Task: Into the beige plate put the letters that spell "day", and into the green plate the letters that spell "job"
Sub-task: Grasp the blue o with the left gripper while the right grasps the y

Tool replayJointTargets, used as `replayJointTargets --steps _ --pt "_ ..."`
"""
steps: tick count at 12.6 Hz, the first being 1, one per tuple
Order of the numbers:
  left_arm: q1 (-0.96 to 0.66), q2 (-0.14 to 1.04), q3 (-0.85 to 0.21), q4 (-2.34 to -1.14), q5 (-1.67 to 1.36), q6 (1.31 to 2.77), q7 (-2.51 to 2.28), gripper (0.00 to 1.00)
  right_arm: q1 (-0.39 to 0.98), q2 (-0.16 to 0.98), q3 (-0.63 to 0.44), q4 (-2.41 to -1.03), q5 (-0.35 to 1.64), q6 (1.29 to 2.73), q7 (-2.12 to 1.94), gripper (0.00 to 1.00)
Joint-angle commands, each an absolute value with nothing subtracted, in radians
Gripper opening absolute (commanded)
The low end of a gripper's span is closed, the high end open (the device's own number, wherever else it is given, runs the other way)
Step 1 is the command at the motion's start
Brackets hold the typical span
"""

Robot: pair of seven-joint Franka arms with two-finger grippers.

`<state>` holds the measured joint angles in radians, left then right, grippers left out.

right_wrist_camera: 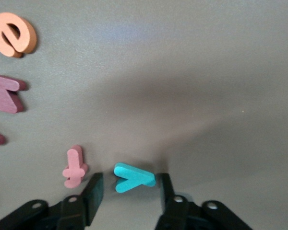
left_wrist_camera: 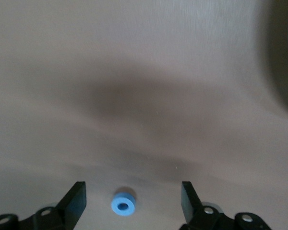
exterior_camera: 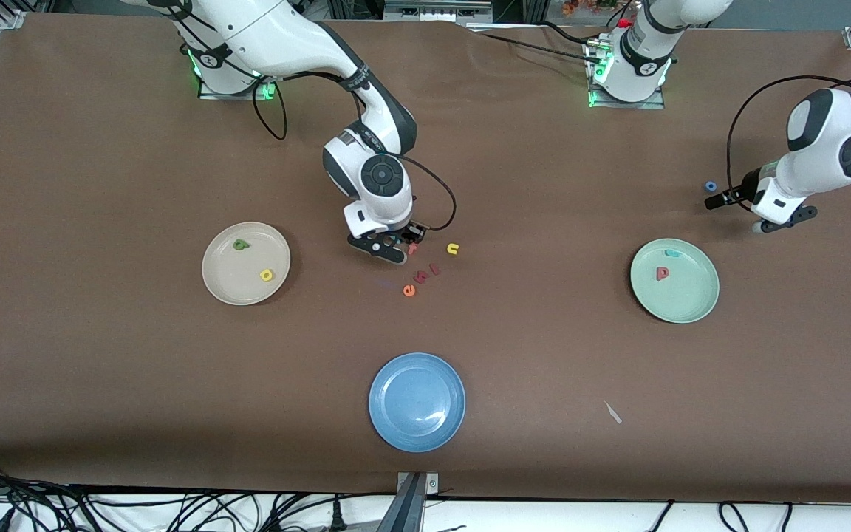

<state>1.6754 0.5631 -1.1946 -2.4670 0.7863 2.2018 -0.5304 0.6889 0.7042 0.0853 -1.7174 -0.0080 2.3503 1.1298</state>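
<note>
Right tool (right_wrist_camera: 129, 189) fingers seemingly flanking flat, matte teal "y" (right_wrist_camera: 133, 177).

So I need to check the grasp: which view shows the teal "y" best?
The right wrist view: the teal "y" lies between the right gripper fingers. The front view hides it under that gripper; the left wrist view misses it.

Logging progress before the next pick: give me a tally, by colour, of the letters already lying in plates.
dark green letter, in the beige plate: 1
yellow letter, in the beige plate: 1
teal letter, in the green plate: 1
pinkish-red letter, in the green plate: 1
Total: 4
</note>
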Motion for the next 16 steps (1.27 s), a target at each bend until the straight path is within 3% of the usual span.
replayJointTargets --steps 1,3,6,10,16 --pt "1.71 0.54 -1.201 -2.516 0.825 2.212 -0.565 0.82 0.698 0.726 0.074 -1.71 -0.034 2.347 1.141 0.3" --pt "1.77 0.54 -1.201 -2.539 0.873 2.212 -0.565 0.82 0.695 0.724 0.072 -1.71 -0.038 2.342 1.131 0.16" --pt "1.798 0.551 -1.2 -2.562 0.908 2.215 -0.565 0.82 0.684 0.694 0.054 -1.707 -0.038 2.312 1.073 0.16" --pt "1.795 0.571 -1.18 -2.563 0.908 2.241 -0.577 0.79 0.67 0.612 -0.014 -1.697 -0.018 2.134 0.89 0.16" --pt "1.792 0.6 -1.169 -2.563 0.908 2.244 -0.595 0.71 0.494 0.483 -0.049 -1.697 0.018 1.912 0.478 0.16"
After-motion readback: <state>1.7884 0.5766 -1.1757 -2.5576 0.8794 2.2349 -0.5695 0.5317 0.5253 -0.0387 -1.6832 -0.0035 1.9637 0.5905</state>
